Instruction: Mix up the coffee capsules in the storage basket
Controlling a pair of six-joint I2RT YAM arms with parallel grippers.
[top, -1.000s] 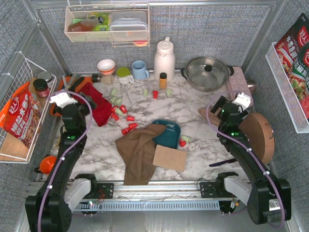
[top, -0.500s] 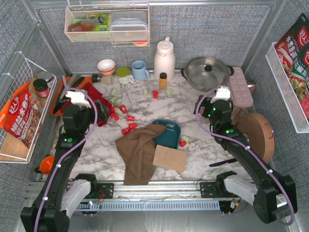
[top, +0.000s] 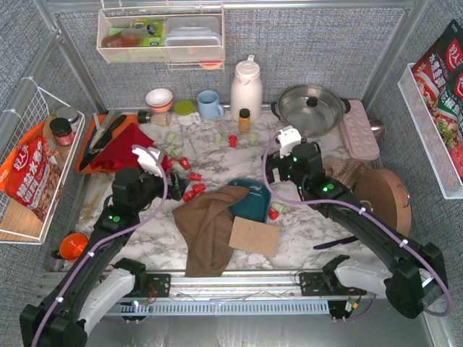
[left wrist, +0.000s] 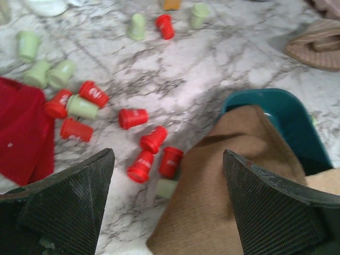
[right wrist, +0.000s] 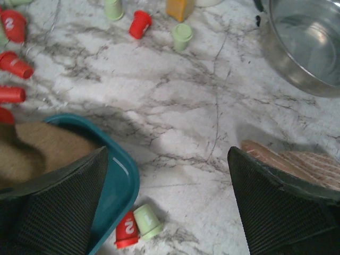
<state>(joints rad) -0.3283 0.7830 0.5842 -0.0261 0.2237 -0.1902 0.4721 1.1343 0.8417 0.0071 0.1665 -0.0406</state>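
Observation:
The dark teal storage basket (top: 257,196) sits mid-table, its left half covered by a brown cloth (top: 210,220). Red and mint green coffee capsules lie scattered on the marble left of it (top: 192,191) and behind it (top: 233,140). One red (right wrist: 126,230) and one green capsule (right wrist: 147,221) lie against the basket's right rim (right wrist: 119,180). My left gripper (top: 168,173) is open and empty above the red capsules (left wrist: 154,139) and the cloth edge (left wrist: 223,196). My right gripper (top: 277,172) is open and empty above bare marble right of the basket. The inside of the basket is mostly hidden.
A cardboard piece (top: 254,236) lies beside the cloth in front of the basket. A red cloth (top: 134,148) lies at the left. A white jug (top: 246,88), steel pot (top: 311,108), blue mug (top: 210,105) and black-capped orange bottle (top: 244,119) stand at the back. A round wooden board (top: 383,199) sits at the right.
Both arms have swung inward from the table's sides towards the basket. The left gripper moved right and nearer, the right gripper moved left. Both stay open and empty.

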